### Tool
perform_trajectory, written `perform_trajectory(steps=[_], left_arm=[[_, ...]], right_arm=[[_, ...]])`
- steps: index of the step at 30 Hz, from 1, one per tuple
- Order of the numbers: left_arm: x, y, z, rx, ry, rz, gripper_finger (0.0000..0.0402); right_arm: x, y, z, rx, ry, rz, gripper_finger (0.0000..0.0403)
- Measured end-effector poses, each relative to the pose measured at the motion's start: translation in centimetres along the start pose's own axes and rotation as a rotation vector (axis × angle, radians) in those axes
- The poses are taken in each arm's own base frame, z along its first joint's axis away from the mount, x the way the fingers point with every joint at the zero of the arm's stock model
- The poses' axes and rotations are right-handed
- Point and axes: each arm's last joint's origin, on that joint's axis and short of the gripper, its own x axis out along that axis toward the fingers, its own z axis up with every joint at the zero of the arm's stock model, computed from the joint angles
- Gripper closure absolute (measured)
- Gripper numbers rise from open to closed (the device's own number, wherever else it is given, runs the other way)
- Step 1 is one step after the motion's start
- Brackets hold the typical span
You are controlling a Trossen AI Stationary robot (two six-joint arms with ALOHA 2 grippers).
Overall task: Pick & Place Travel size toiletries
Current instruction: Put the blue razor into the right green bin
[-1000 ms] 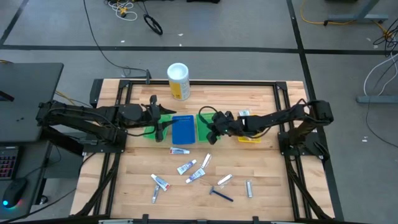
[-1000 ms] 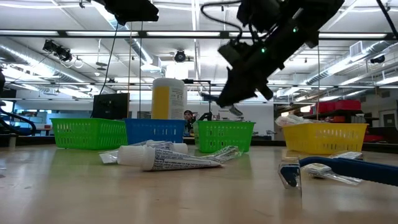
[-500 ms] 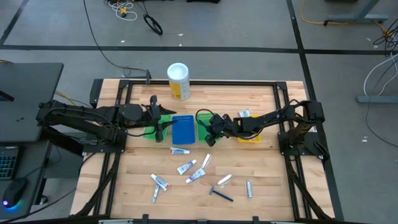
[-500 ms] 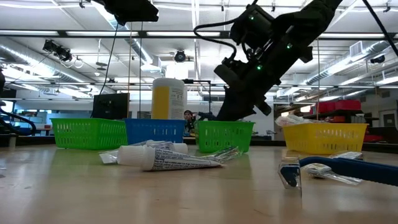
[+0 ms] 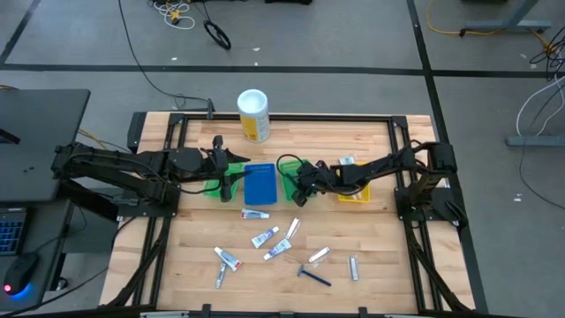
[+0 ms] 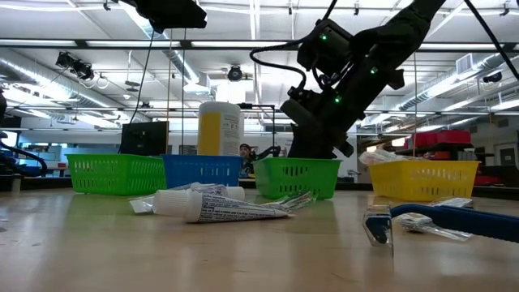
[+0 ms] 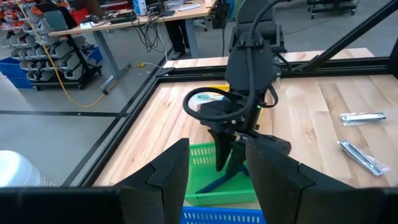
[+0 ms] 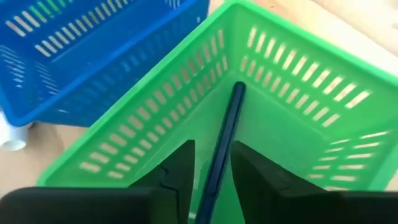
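Right gripper (image 8: 210, 163) is down inside the green tray (image 8: 292, 81), jaws parted a little, with a dark blue razor (image 8: 222, 134) running straight out between the fingertips toward the tray's far corner. We can't tell if the pads grip it or have just let go; we read this as the drop step, nose angled down so the razor lands on the tray floor rather than on the rim.

Tray walls sit close on both sides of the fingers, so sideways room is thin; straight up looks like the only clean exit. The blue tray (image 8: 93, 56) sits just beside, on one flank.

Farther out, the left gripper (image 5: 226, 179) hangs open and empty near the other green tray (image 5: 212, 187), past the blue one. Well apart, so we expect no arm clash.

Beyond the trays toward the table's near edge, the remaining toiletries (image 5: 265, 237) lie scattered: tubes plus another razor (image 5: 313, 276), with open wood around them. A tall canister (image 5: 253, 115) stands behind the trays, out of the way.
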Motion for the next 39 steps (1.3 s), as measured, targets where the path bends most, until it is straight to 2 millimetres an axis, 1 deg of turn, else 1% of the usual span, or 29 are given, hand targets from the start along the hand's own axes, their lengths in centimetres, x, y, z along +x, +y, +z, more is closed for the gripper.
perform_trajectory(steps=[4,8,12,16,21,24,30,34,39], left_arm=[[0.0,0.0,0.0,0.000,0.000,0.000,0.0233],[0.0,0.0,-0.1,0.004,0.010,-0.001,0.0233],[0.0,0.0,-0.3,0.008,0.028,-0.002,0.0233],[0.0,0.0,-0.3,0.007,0.029,-0.002,0.0233],[0.0,0.0,-0.3,-0.010,0.028,-0.004,0.0233],[0.0,-0.1,-0.3,-0.013,0.028,-0.012,0.0233],[0.0,-0.1,-0.3,-0.019,0.028,-0.012,0.0233],[0.0,-0.1,-0.3,-0.019,0.027,-0.012,0.0233],[0.0,0.0,-0.3,-0.039,0.027,-0.010,0.0233]], right_arm=[[-0.4,0.1,0.4,-0.040,-0.019,0.009,0.0277],[-1.4,0.4,0.8,-0.125,-0.040,0.046,0.0271],[-2.9,1.3,1.2,-0.206,-0.064,0.119,0.0260],[-4.4,2.7,1.0,-0.244,-0.078,0.203,0.0237],[-6.0,5.3,-0.6,-0.306,-0.064,0.282,0.0212],[-7.0,7.0,-1.9,-0.336,-0.055,0.336,0.0210],[-9.1,10.0,-4.7,-0.329,-0.014,0.437,0.0210],[-10.2,11.4,-6.3,-0.351,0.000,0.493,0.0210],[-11.1,12.2,-7.5,-0.409,0.011,0.525,0.0210]])
